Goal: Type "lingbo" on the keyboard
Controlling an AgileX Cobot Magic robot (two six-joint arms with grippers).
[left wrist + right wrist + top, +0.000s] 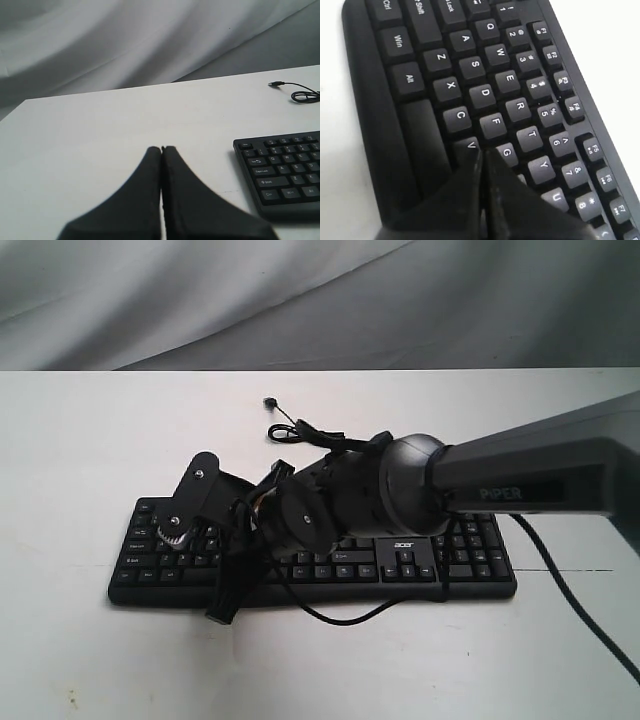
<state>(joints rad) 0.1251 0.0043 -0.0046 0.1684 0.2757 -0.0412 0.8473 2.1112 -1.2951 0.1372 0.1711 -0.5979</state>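
Observation:
The black keyboard (470,560) lies across the white table, with an "acer" logo above its arrow keys. My right arm reaches over it from the right. In the exterior view my right gripper (222,562) points down at the left half of the letter keys. In the right wrist view the right gripper (482,150) is shut and holds nothing. Its tips sit where the V and G keys of the keyboard (485,92) meet, and they hide the key just beyond. My left gripper (161,148) is shut and empty over bare table, left of the keyboard (285,170).
The keyboard's thin black cable (300,430) lies coiled behind it, its plug (268,402) on the table; the cable (300,94) also shows in the left wrist view. A loose arm cable (330,618) droops in front of the keyboard. Grey cloth hangs behind the table (100,125).

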